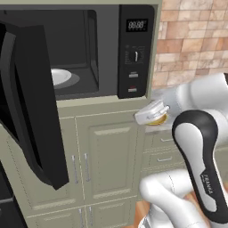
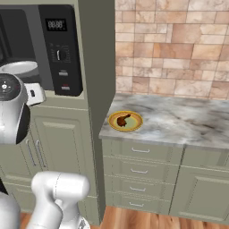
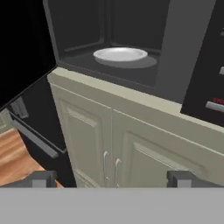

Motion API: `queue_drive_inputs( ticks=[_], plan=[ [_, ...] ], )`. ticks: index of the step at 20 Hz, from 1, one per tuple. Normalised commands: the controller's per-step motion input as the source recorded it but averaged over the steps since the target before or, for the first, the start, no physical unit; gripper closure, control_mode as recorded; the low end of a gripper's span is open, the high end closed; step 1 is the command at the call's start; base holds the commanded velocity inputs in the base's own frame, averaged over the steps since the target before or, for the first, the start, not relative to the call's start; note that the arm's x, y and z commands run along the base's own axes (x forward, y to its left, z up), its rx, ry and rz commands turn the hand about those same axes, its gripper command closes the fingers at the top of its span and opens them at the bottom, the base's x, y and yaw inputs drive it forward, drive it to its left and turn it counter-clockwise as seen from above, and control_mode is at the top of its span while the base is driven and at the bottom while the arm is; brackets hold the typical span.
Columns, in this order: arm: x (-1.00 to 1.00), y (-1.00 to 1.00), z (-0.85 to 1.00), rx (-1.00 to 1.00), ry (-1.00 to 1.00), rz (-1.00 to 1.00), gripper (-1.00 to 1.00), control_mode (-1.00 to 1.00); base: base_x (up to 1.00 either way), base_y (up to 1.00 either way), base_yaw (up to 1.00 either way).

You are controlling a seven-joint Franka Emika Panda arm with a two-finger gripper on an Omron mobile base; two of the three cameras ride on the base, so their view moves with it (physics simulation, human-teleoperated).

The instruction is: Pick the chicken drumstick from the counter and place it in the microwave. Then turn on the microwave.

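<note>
The chicken drumstick (image 2: 123, 120) lies on a round yellow-green plate (image 2: 134, 125) at the left end of the marbled counter (image 2: 179, 118). Left of the counter, the microwave (image 1: 107, 53) stands with its door (image 1: 26, 98) swung wide open. The white turntable plate (image 3: 120, 54) inside is bare. My gripper (image 3: 113, 179) is open, nothing between its fingers. It hovers below and in front of the microwave, facing its opening and the cabinet doors. In the left base view its white hand (image 1: 151, 111) sits just under the control panel (image 1: 136, 49), covering most of the yellow-green plate (image 1: 159, 120).
Beige cabinet doors (image 1: 104, 156) stand under the microwave and drawers (image 2: 138, 167) under the counter. A brick wall (image 2: 179, 49) backs the counter. The open door juts far out on the left. My own arm (image 1: 200, 156) fills the lower right of the left base view.
</note>
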Motion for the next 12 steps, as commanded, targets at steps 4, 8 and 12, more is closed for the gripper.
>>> queue_drive_inputs(
  ticks=[4,8,12],
  plan=[
    [0.12,-0.44,0.00,0.02,0.08,-0.23,-1.00,-1.00,0.00,0.00,0.00],
    [0.15,-0.42,-0.02,0.02,0.08,-0.24,-1.00,-1.00,0.00,0.00,0.00],
    [0.09,-0.43,-0.02,0.03,0.06,-0.23,-1.00,-1.00,0.00,0.00,0.00]
  ],
)
